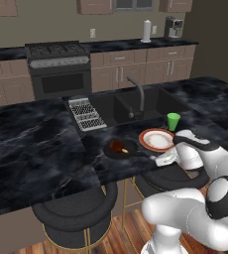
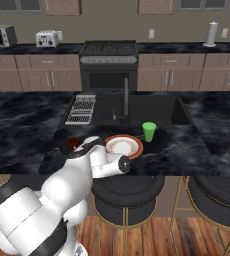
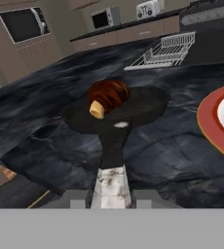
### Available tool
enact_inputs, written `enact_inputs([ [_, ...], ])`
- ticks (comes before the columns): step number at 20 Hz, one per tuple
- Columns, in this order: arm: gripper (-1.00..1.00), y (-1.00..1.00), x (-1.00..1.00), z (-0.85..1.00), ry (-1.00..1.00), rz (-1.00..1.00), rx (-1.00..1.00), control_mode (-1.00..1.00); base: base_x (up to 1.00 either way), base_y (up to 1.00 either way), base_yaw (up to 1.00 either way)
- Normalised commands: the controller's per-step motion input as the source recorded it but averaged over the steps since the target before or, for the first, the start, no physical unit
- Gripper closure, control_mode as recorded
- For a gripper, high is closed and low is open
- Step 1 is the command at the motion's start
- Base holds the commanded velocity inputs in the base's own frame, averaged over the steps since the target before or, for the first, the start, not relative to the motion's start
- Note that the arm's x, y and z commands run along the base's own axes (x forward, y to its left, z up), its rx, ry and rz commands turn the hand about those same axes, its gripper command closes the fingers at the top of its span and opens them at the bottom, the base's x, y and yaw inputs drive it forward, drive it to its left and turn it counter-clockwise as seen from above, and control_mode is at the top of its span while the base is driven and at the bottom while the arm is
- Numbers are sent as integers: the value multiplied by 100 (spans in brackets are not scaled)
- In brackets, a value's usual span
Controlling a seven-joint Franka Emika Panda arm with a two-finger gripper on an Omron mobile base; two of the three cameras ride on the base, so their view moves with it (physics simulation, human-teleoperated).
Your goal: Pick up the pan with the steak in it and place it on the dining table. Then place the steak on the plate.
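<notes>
Left base view: the gripper (image 1: 158,159) sits low at the near edge of the dining table (image 1: 31,149), closed on the handle of the pan (image 1: 120,150), which rests on the marble just ahead of it. The steak (image 1: 117,146) lies in the pan; the plate (image 1: 157,139) stands just beside the hand.

Right base view: the arm covers most of the pan (image 2: 71,145) — the plate (image 2: 123,146) sits close by, a green cup (image 2: 149,131) beyond it.

Hand view: the silver handle tip runs between the fingers — steak (image 3: 107,96) straight ahead in the pan (image 3: 133,109), plate (image 3: 220,121) at the edge.
</notes>
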Motion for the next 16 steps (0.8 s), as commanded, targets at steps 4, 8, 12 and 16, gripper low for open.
enact_inputs([
  [4,100,-3,35,-20,7,-3,-3,-100,0,0,0],
  [8,100,-22,0,-25,10,0,-6,-100,0,0,0],
  [12,-100,-10,-2,-21,5,0,-7,-100,0,0,0],
  [16,-100,0,0,-2,0,0,-1,-100,0,0,0],
])
